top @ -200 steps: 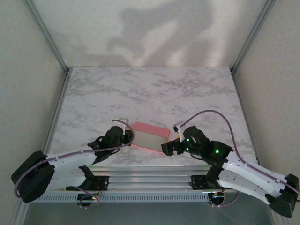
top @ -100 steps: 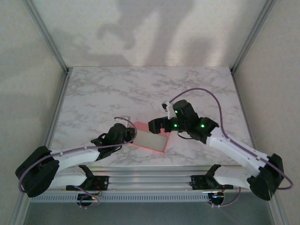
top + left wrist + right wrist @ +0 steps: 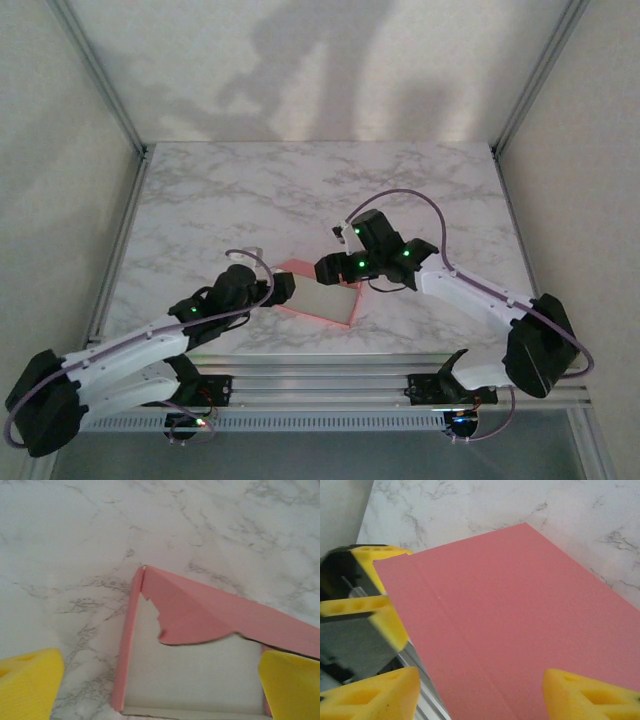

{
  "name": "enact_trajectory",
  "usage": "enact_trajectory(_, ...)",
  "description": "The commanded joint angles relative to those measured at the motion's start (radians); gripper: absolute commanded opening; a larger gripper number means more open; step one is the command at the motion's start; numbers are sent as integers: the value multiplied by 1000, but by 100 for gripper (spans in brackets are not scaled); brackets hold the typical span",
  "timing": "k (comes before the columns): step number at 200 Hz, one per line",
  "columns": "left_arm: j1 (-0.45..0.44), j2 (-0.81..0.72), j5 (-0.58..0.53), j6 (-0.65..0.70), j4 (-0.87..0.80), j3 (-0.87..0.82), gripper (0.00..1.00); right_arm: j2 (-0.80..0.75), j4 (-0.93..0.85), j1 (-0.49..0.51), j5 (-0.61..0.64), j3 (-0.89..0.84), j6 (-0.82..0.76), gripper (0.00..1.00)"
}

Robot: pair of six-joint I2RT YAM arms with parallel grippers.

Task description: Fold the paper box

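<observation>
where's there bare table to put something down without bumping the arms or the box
Bare marble: the far half of the table, from the back wall down to the arms, both far corners included. Crowded: near centre, where the left claw and right claw flank the paper box.

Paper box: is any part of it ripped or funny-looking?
Yes. In the left wrist view, the paper box has a pink flap folded over its pale inside, and that flap's free edge is ragged, not straight, as if torn.
</observation>
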Motion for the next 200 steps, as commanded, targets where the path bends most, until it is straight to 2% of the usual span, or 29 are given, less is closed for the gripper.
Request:
enact_trajectory(1, -11, -76, 102, -15, -64, 34, 99, 26, -22, -5, -40, 35, -45, 63)
enact_trajectory(34, -7, -113, 165, 59, -94, 118, 99, 49, -24, -5, -14, 38, -72, 56)
enact_trajectory(70, 41, -45, 151, 86, -157, 260, 99, 76, 8, -5, 3, -1, -73, 51)
enact_trajectory(101, 190, 71, 388, 100, -112, 329, 99, 103, 33, -5, -9, -28, -45, 45)
enact_trajectory(115, 239, 125, 455, 112, -107, 342, 99, 98, 49, -5, -2, -48, -34, 44)
enact_trajectory(158, 279, 229, 583, 127, -106, 300, 99, 98, 37, -5, 28, -59, -14, 43)
enact_trajectory(200, 278, 274, 620, 143, -228, 291, 83, 120, 37, 4, 52, -72, 1, 39)
